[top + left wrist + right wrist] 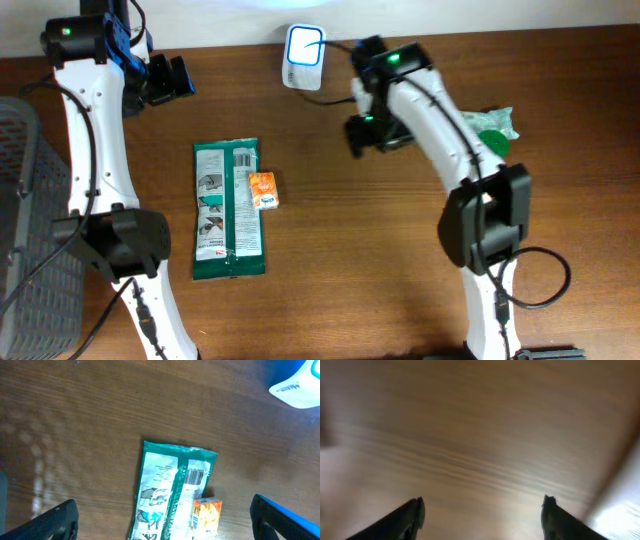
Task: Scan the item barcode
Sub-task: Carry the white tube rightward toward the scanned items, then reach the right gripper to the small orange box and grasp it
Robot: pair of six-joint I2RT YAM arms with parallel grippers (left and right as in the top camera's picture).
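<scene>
We see both pincers standing open and empty.
The green packet (229, 208) lies near our left pincer (172, 80); the scanner (303, 53) sits near our right pincer (358, 135).

glossy plastic packet (229, 209), wood-grain table (350, 250)

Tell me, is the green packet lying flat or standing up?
Lying flat. The green packet is spread out on the table, with its barcode facing up toward the cameras.
</scene>
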